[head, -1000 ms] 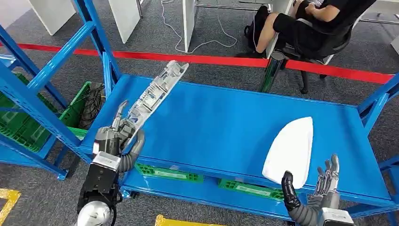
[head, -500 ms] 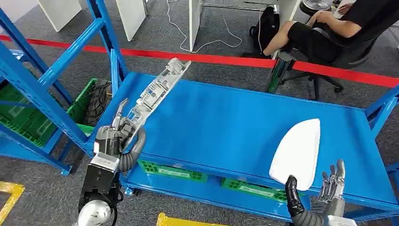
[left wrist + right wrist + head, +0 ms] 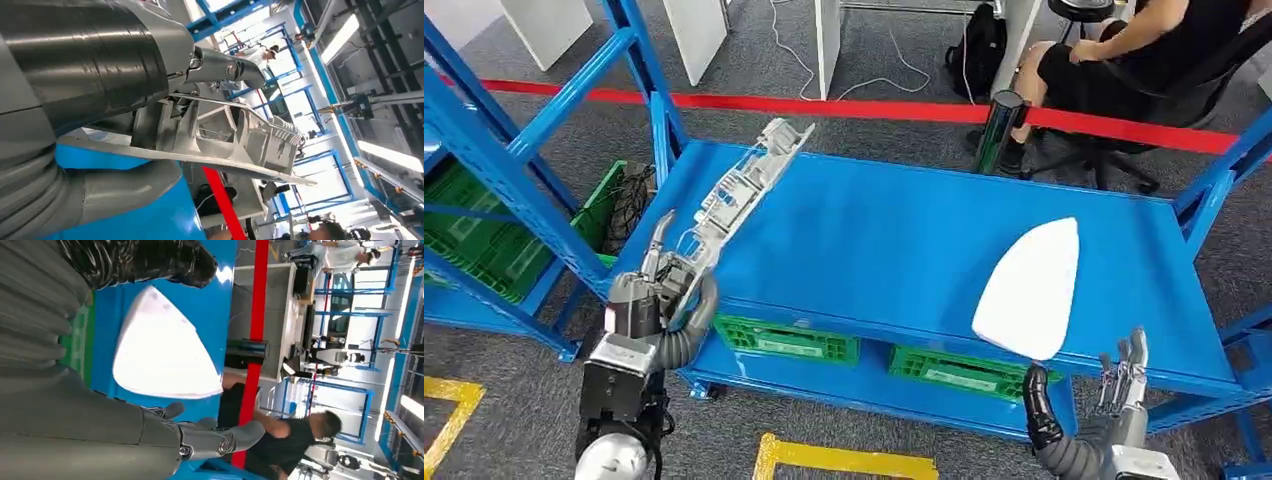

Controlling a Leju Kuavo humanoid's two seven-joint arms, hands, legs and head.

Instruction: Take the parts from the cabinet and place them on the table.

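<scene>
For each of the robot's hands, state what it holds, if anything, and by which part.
The left hand grips the long grey part by its near end. The right hand holds nothing, open near the white part.

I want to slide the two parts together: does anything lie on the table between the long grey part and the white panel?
Nothing: the head view shows bare blue table between the long grey part and the white panel.

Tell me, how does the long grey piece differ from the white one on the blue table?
The grey part is long, narrow and ribbed with openings; the white part is smooth, solid and roughly triangular. The left hand holds the grey part tilted up over the table, while the white part lies flat, with the right hand open beside it. Both are light-coloured.
</scene>
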